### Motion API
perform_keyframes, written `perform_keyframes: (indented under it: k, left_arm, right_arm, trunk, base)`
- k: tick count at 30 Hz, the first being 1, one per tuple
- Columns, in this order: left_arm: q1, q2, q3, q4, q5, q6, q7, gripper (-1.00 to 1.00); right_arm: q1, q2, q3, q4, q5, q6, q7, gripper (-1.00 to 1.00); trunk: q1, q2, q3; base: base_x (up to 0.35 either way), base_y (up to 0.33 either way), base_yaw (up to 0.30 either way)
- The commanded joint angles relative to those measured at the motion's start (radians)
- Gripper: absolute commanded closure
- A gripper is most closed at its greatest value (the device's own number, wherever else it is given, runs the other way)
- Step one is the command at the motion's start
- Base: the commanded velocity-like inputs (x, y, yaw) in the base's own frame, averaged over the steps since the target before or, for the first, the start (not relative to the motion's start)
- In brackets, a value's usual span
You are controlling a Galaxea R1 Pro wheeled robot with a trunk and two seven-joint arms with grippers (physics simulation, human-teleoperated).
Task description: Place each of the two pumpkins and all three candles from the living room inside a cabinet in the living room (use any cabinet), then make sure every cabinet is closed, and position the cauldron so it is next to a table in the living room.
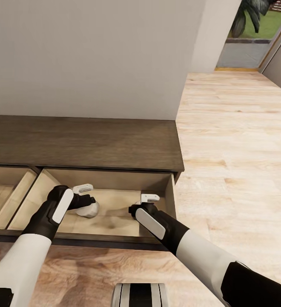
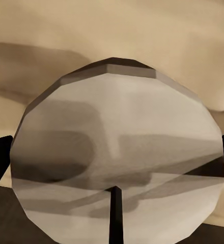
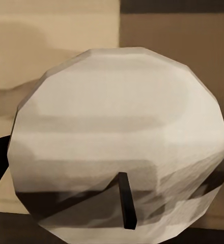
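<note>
Dark cabinet (image 1: 85, 143) vs wall, both drawers open; candle (image 1: 89, 209) on right drawer's floor

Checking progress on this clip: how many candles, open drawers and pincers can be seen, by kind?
Candles: 2 (left candle, right candle)
Open drawers: 2 (left drawer, right drawer)
Pincers: 2 (left pincer, right pincer)
Total: 6
</note>
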Motion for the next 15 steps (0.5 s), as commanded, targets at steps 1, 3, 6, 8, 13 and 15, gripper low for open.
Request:
perform_keyframes:
  k: [1, 3, 6, 8, 13, 15]
  left_arm:
    - [0.0, 0.001, -0.003, -0.001, 0.009, 0.002, 0.008, 1.0]
    - [0.0, 0.002, -0.003, -0.001, 0.009, 0.002, 0.008, 1.0]
    - [0.0, 0.002, -0.003, -0.001, 0.009, 0.002, 0.008, 1.0]
    - [0.0, 0.001, -0.003, -0.001, 0.009, 0.002, 0.008, 1.0]
    - [0.0, 0.002, -0.002, -0.001, 0.011, 0.002, 0.007, 1.0]
    - [0.0, 0.002, -0.002, 0.0, 0.012, 0.002, 0.006, 1.0]
  right_arm:
    - [-0.001, 0.0, 0.002, 0.0, -0.006, 0.001, -0.007, -1.0]
    - [-0.001, 0.0, 0.002, 0.0, -0.014, 0.001, -0.007, -1.0]
    - [-0.002, 0.0, 0.002, 0.0, -0.054, 0.001, -0.007, -1.0]
    - [-0.005, 0.0, 0.002, 0.0, -0.077, 0.001, -0.007, -1.0]
    - [-0.007, 0.0, 0.002, 0.0, -0.096, 0.001, -0.008, -1.0]
    - [-0.007, 0.0, 0.002, 0.0, -0.099, 0.001, -0.008, -1.0]
  trunk:
    - [0.0, 0.0, -0.001]
    - [0.0, 0.0, -0.001]
    - [0.0, 0.0, -0.001]
    - [0.0, 0.0, -0.001]
    - [0.0, 0.0, -0.001]
    - [0.0, 0.0, -0.001]
  base:
    - [0.0, 0.0, 0.0]
    - [0.0, 0.0, 0.0]
    - [0.0, 0.0, 0.0]
    - [0.0, 0.0, 0.0]
    - [0.0, 0.0, 0.0]
    - [0.0, 0.0, 0.0]
